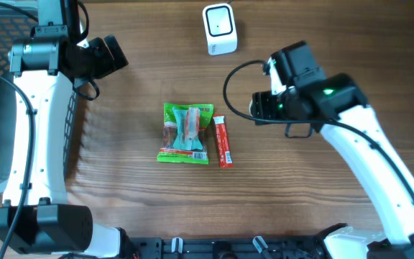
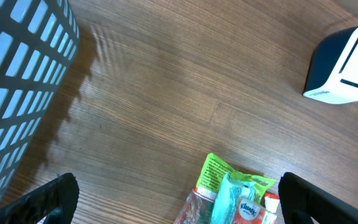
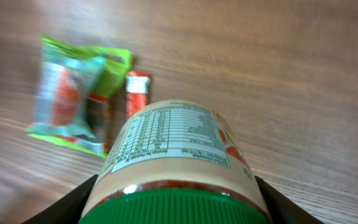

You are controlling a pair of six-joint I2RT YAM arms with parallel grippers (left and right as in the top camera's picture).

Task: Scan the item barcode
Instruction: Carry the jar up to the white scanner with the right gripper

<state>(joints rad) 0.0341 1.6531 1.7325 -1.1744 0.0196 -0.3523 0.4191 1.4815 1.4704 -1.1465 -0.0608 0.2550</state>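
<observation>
Wooden table (image 1: 142,79) — right gripper (image 3: 176,208) clasps green-lidded jar (image 3: 173,149), scanner (image 1: 219,29) apart

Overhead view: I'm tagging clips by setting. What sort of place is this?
Likely a mock shop checkout on a wooden table: a white barcode scanner at the far edge, a black mesh basket at the left, and a green-lidded jar in the right gripper.

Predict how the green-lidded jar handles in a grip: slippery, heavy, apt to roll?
Jar looks rigid, so it probably won't deform between the fingers. Its round, smooth labelled wall may twist or slip in a two-point grip. Set on its side, it would likely roll.
</observation>
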